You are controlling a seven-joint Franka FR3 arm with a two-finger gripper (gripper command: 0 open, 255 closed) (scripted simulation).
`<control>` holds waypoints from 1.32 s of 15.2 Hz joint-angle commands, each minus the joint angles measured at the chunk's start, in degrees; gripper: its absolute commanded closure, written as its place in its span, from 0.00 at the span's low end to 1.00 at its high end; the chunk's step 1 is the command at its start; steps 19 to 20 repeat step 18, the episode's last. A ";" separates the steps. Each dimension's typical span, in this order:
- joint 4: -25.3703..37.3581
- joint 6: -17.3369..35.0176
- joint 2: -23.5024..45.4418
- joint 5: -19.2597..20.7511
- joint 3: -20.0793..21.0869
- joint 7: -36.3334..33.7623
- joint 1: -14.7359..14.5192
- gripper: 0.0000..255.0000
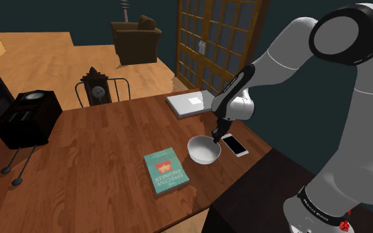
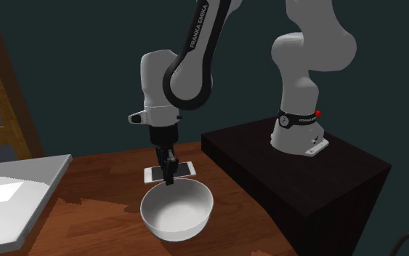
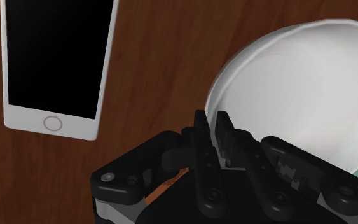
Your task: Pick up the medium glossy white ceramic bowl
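Bowl: the white bowl [image 1: 203,151] is sitting upright on the wooden worktop [image 1: 99,172], near the edge closest to the stand [image 1: 258,192]; I cannot tell whether it is already coming off the wood.

Gripper: the gripper [image 3: 212,127] is reaching down onto the rim on the phone's side, its two fingers [image 3: 201,133] drawn close together and, as far as I can judge, pinching the thin wall between them, one inside and one outside.

Neighbours: a white phone [image 1: 234,145] is lying flat just beside the bowl, on the gripper's side; a teal book [image 1: 165,170] is lying near the bowl on the shoulder view's left, apart from it.

Risk, slipping: the hold is taking only a small bite of a smooth, curved rim, so the bowl is likely to slide out if the lift is quick.

Risk, tipping: the grip is sitting off to one side, so the bowl's weight may be swinging it down about the fingers as it rises.

Risk, knocking: a tilting bowl could be landing on the phone or nudging it towards the worktop's edge.

Arm: the arm [image 1: 337,86] is arching from the stand up and over, the forearm coming down and the wrist pointing the gripper nearly straight down at the rim.
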State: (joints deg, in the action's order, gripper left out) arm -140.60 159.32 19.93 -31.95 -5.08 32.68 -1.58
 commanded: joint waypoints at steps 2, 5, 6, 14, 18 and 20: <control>-0.29 -0.60 -0.91 0.71 -0.47 -0.69 -0.39 1.00; -0.94 -2.44 -3.50 2.86 -1.83 -2.62 -1.33 1.00; -1.13 -3.06 -4.36 3.59 -2.26 -3.27 -1.61 1.00; -2.09 -8.25 -11.01 9.53 -4.89 -8.41 -3.13 1.00; -2.18 -9.72 -12.73 11.05 -5.35 -9.71 -3.31 1.00; -2.18 -9.72 -12.73 11.05 -5.35 -9.71 -3.31 1.00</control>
